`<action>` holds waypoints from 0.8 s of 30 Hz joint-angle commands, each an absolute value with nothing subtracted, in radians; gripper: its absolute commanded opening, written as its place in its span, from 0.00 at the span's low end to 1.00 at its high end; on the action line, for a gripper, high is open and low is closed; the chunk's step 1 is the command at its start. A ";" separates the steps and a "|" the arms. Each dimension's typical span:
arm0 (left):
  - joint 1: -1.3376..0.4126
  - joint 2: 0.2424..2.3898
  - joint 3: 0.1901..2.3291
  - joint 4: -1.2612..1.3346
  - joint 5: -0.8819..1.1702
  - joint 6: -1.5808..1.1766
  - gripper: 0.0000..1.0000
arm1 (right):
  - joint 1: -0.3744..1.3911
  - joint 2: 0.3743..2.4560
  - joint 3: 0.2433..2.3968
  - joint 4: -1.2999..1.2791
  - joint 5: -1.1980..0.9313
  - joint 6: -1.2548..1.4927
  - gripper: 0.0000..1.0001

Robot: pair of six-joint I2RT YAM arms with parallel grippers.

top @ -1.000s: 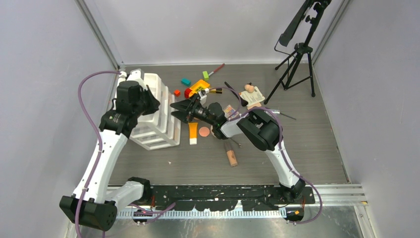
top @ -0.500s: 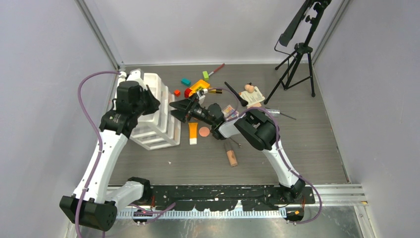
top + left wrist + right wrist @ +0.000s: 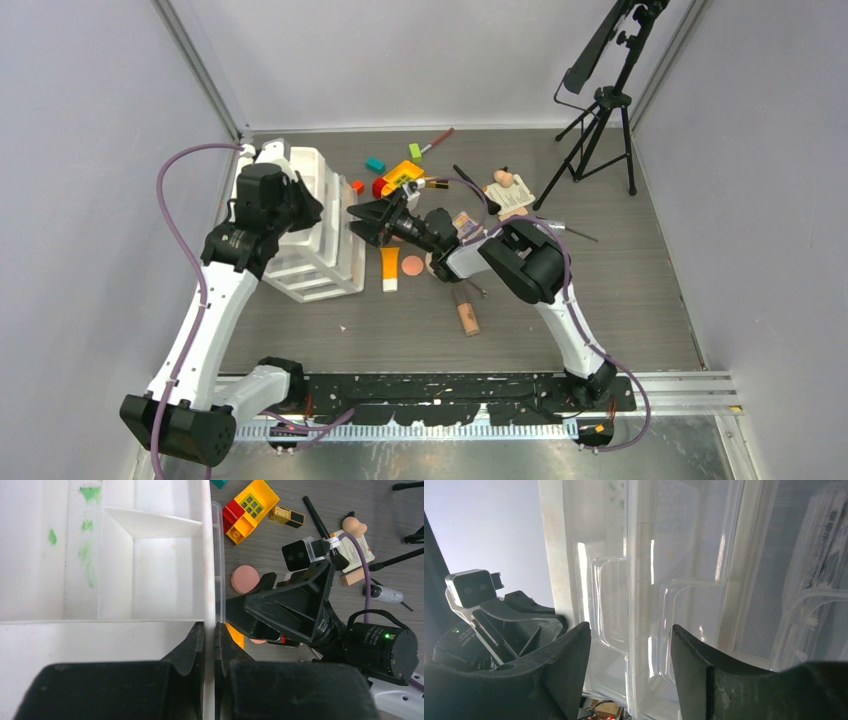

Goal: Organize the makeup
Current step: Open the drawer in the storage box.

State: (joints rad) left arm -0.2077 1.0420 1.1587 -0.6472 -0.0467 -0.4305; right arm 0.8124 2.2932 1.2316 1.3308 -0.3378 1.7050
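Both arms are at the white organizer [image 3: 335,265]: we see the left gripper [image 3: 209,630] clamped on its side wall, the right gripper [image 3: 630,630] spread wide before its clear drawers [image 3: 684,555].

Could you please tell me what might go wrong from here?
The left tool pinches only a thin wall of the white organizer, so a tug could tip it. The open right tool faces the clear drawer handle; it may slip off. The right arm hangs near the orange tube and pink compact and could knock them.
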 commanded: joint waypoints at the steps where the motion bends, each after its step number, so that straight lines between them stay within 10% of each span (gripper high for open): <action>1: -0.206 1.025 1.169 -0.558 -0.101 -0.417 0.00 | 0.797 2.167 1.220 1.440 -0.333 1.701 0.63; 24: -0.206 1.021 1.175 -0.590 -0.158 -0.384 0.00 | 0.700 2.017 1.049 1.441 -0.314 1.630 0.63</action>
